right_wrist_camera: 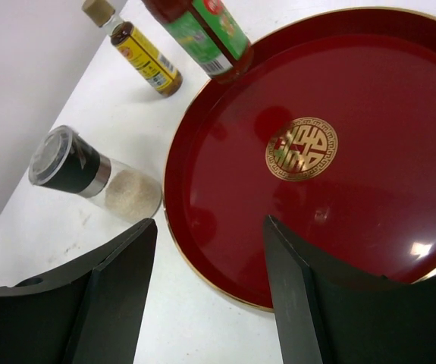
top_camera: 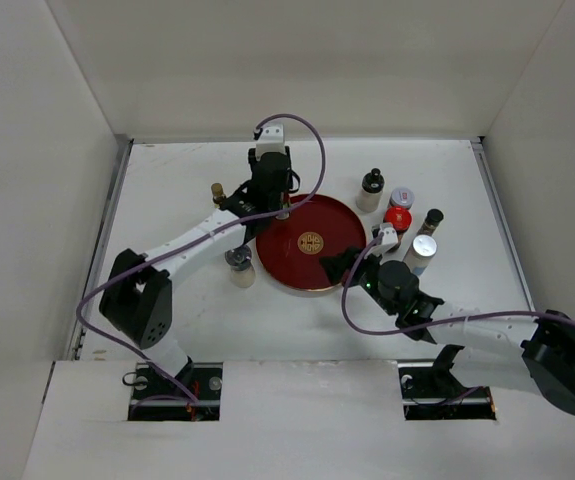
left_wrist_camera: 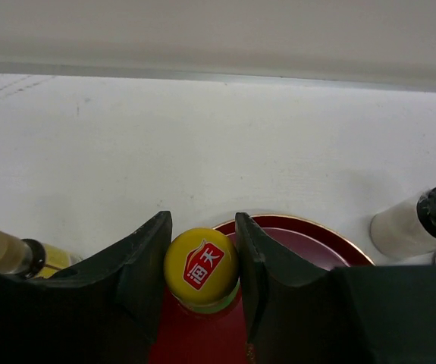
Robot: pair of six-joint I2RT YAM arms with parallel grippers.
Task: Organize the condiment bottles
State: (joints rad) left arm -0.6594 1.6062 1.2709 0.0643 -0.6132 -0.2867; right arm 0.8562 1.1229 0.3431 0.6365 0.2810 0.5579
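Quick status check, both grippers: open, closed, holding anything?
Left gripper: closed on the yellow-capped bottle, at the tray edge.
Right gripper: open, holding nothing, over the tray's near rim.

A yellow-capped bottle [left_wrist_camera: 201, 269] with a green label and reddish contents is upright, pinched in the left claw [left_wrist_camera: 202, 227], its base at the far-left edge of the red tray [right_wrist_camera: 399, 114]. On the desk [top_camera: 187, 180] left of the tray stand a slim tan-capped bottle [right_wrist_camera: 138, 49] with a yellow label and, just beside the near-left rim, a black-topped grinder [right_wrist_camera: 89, 174] of pale grains. Right of the tray five stand clustered: a black-capped white bottle [top_camera: 371, 190], a silver-lidded jar [top_camera: 401, 197], a red-capped jar [top_camera: 398, 218], a slim dark-capped bottle [top_camera: 430, 222] and a silver-capped white bottle [top_camera: 422, 250].
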